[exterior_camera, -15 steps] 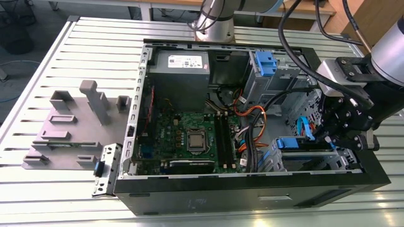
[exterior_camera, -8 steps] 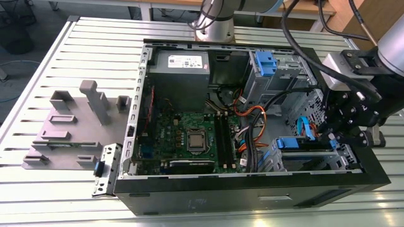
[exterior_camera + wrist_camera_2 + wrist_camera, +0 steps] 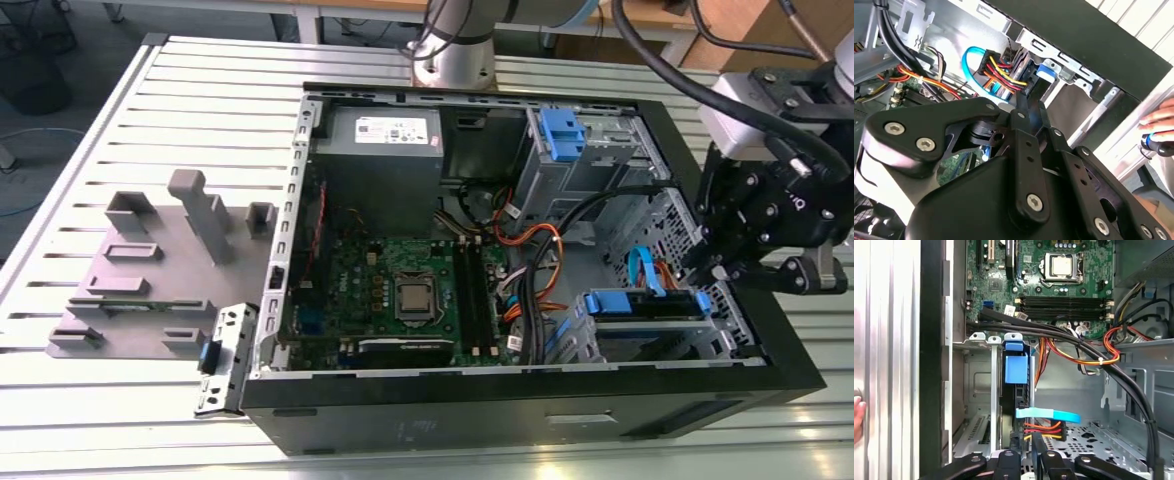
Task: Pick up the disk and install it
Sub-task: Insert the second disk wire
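Now: one disk (image 3: 1015, 390) in bay | one end effector (image 3: 1026, 450) above it, grip state unclear

- My gripper (image 3: 727, 268) hangs over the computer case (image 3: 534, 420), at the exterior view's right.
- The disk (image 3: 1015, 390) sits in the case's drive cage (image 3: 979, 390).
- The fixture block (image 3: 147, 270) lies outside the case, toward the exterior view's left.

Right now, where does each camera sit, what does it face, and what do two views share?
Exterior view: off the arm, looking down into the open case; arm and gripper at the exterior view's right.
First wrist view: on the arm, facing past the gripper to the motherboard.
Second wrist view: on the arm, facing along the gripper to the disk.
Both wrist views share disk and blue cable.
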`<action>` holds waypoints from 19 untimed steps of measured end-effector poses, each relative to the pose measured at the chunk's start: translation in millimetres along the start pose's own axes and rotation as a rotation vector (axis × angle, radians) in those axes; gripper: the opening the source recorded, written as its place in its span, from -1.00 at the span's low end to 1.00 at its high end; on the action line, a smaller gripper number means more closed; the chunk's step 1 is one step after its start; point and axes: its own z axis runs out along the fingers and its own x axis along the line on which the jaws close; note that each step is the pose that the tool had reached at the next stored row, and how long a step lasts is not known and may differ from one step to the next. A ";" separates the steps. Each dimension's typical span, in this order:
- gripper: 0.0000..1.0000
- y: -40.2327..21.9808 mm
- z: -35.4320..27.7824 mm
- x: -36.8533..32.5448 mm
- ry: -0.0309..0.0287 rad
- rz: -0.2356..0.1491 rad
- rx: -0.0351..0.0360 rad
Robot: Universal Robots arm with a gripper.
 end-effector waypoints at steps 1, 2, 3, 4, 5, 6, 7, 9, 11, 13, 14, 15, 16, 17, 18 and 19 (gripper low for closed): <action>-0.52 0.0 -0.6 0.0 0.0001 0.000 0.0000; -0.52 0.0 -0.5 0.0 -0.0001 0.000 0.0000; -0.52 0.0 -0.5 0.0 -0.0002 0.000 0.0000; -0.52 0.0 -0.6 0.0 -0.0002 0.000 0.0000; -0.52 0.2 -0.6 0.0 -0.0002 0.000 0.0000; -0.52 0.8 -0.6 0.0 -0.0001 0.000 0.0001; -0.52 1.7 -0.6 0.0 -0.0001 0.000 0.0001; -0.52 3.7 -0.6 0.0 0.0000 0.000 0.0001; -0.52 5.9 -0.6 0.0 0.0000 0.000 0.0000; -0.52 7.6 -0.5 0.1 0.0000 0.000 0.0001; -0.52 7.7 -0.6 0.1 0.0000 0.000 0.0001; -0.52 7.6 -1.5 0.0 0.0003 0.000 0.0000; -0.52 7.6 -2.8 -0.1 0.0003 0.000 0.0000; -0.52 7.6 -3.6 -0.1 0.0002 0.000 0.0000; -0.52 7.6 -3.5 -0.1 -0.0001 0.000 0.0001; -0.52 7.7 -3.5 -0.1 -0.0001 0.000 0.0000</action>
